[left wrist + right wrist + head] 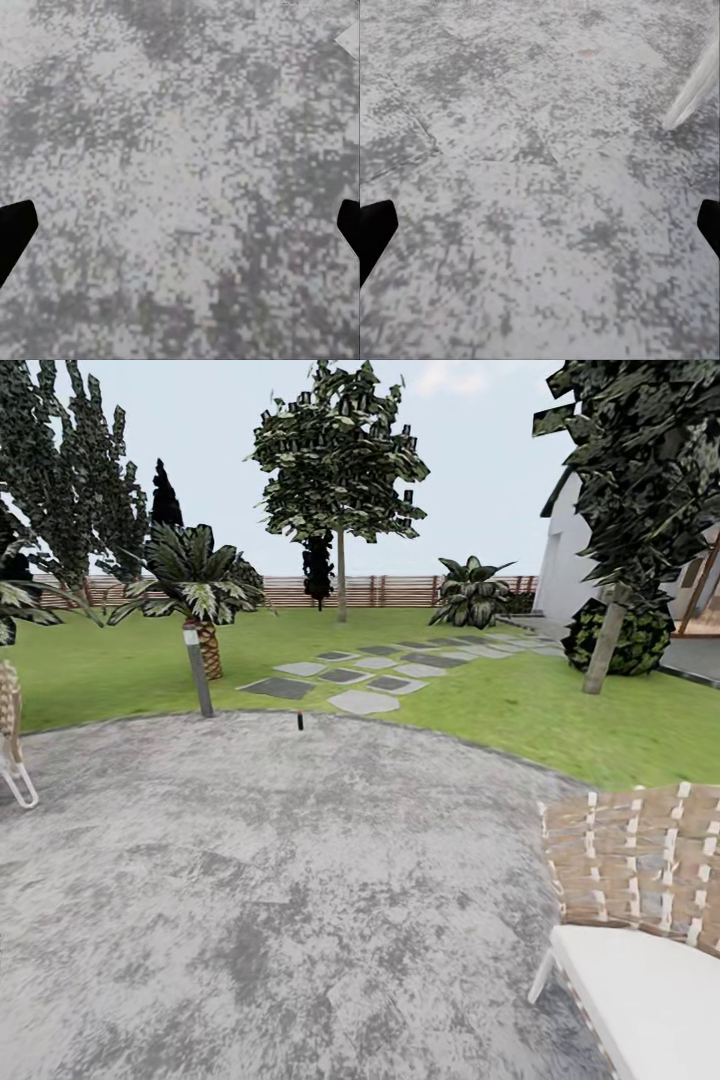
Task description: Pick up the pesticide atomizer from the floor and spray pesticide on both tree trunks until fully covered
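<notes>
Two tall trees with pale trunks stand on the lawn (130,670) in the head view: one far off at the middle (340,575), one nearer on the right (603,650) with a leaning trunk. A small dark upright object (300,720), too small to identify, stands at the far edge of the grey patio (260,880). My left gripper (180,232) is open over bare grey paving, its black fingertips (15,229) at the frame's sides. My right gripper (540,232) is open over the same paving. No haze of pesticide shows.
A short palm (205,645) and a grey post (198,670) stand at the patio's far left. Stepping stones (370,670) cross the lawn toward the slat fence (400,590). A white house (570,560) stands at right. Woven chairs sit at right (640,920) and left (10,740); a white chair leg (694,90) is near the right gripper.
</notes>
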